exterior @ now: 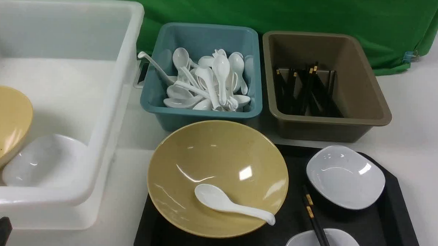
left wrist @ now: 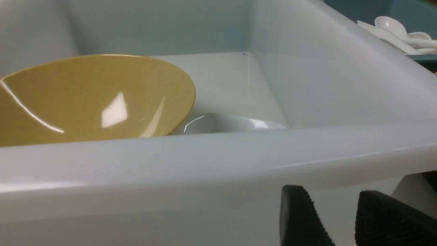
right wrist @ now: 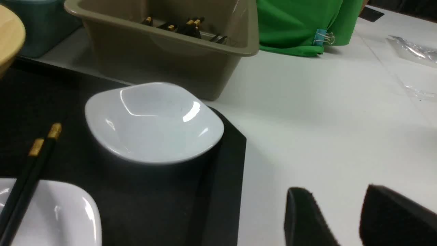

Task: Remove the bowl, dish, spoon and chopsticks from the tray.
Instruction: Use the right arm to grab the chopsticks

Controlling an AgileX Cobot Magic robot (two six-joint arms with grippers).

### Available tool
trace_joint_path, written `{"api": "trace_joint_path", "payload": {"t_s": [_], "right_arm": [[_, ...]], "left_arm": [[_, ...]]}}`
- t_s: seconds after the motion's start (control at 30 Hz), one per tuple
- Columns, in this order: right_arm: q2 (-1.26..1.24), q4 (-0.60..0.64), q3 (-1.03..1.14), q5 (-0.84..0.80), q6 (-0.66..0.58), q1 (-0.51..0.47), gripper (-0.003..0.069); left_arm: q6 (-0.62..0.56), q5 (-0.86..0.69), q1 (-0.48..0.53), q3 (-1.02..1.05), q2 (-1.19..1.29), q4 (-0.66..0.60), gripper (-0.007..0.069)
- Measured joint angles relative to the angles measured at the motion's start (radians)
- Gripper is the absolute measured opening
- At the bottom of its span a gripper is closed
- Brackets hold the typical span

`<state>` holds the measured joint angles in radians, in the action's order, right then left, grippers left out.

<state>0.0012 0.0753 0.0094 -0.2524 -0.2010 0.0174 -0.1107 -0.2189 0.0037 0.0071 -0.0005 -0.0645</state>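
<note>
Dish (right wrist: pixel 153 123) near right gripper (right wrist: pixel 336 198), not touching

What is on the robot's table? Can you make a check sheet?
Surface: white table, tray on it.
Job's things: bowl on tray, spoon inside it; chopsticks lying across near dish; far dish also on tray.
Clutter: tub holding second bowl and third dish; teal bin of spare spoons; brown bin of spare chopsticks.
Grippers: left gripper open, empty, by tub; right gripper open, empty, beside tray.
Cables: nothing seen.
Surroundings: green cloth behind, clip on it.
</note>
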Motion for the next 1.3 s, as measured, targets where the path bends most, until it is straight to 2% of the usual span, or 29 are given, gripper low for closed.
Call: {"api": "trace_joint_path", "payload": {"t_s": [0.7,0.83,0.87,0.97,1.17,1.3], "right_arm": [[0.0,0.0,0.0,0.0,0.0,0.0,0.0243],[0.0,0.0,0.0,0.0,0.0,0.0,0.0243],[0.0,0.0,0.0,0.0,0.0,0.0,0.0243],[0.0,0.0,0.0,0.0,0.0,0.0,0.0243],[0.0,0.023,0.0,0.027,0.02,0.0,0.0243],[0.0,0.176,0.001,0.196,0.227,0.008,0.0243]], "left_arm": [[0.003,0.002,0.0,0.0,0.0,0.023,0.0227],[0.048,0.045,0.0,0.0,0.0,-0.065,0.0227],[0.101,0.094,0.0,0.0,0.0,-0.173,0.0227],[0.147,0.179,0.0,0.0,0.0,-0.27,0.0227],[0.192,0.474,0.0,0.0,0.0,-0.327,0.0227],[0.234,0.681,0.0,0.0,0.0,-0.329,0.0227]]}}
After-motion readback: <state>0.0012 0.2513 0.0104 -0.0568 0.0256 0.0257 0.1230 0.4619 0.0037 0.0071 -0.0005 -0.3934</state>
